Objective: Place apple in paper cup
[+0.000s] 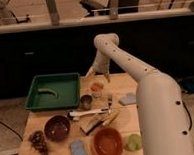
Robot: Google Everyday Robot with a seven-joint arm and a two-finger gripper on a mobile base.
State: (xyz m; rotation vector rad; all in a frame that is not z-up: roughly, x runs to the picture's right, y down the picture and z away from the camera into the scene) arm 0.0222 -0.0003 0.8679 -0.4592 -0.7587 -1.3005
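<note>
Wooden table (122, 83), light top, set before a dark cabinet front.

Gripper (99, 75): at the far edge of the table, above and just behind the cup; two pale fingers (90, 72) splayed apart, wide open, nothing held between them. Carried on a white arm (140, 74) reaching in from the lower right and bending down at an elbow near the top.

Apple (95, 86): small, red-orange, sitting in the mouth of the paper cup (96, 92), directly below the gripper. Not touched by the fingers.

Paper cup: short, pale, upright, near the far middle of the table, just right of the green tray.

Green tray (67, 94): far left corner, shallow, rectangular; a curved yellowish item (47, 92) lying inside, identity unclear.

Metal cup (86, 101): dark grey, upright, just left and nearer than the paper cup.

White utensil (89, 112): lying flat across the middle, nearer than both cups.

Dark red bowl (57, 127): near left.

Grapes (39, 141): dark cluster, beside that bowl at the left edge.

Orange bowl (106, 143): large, near front centre.

Blue sponge (78, 149): left of the orange bowl.

Yellow-green round thing (133, 141): right of the orange bowl, touching the arm's outline.

Grey-blue cloth (127, 98): right side, beside the arm.
</note>
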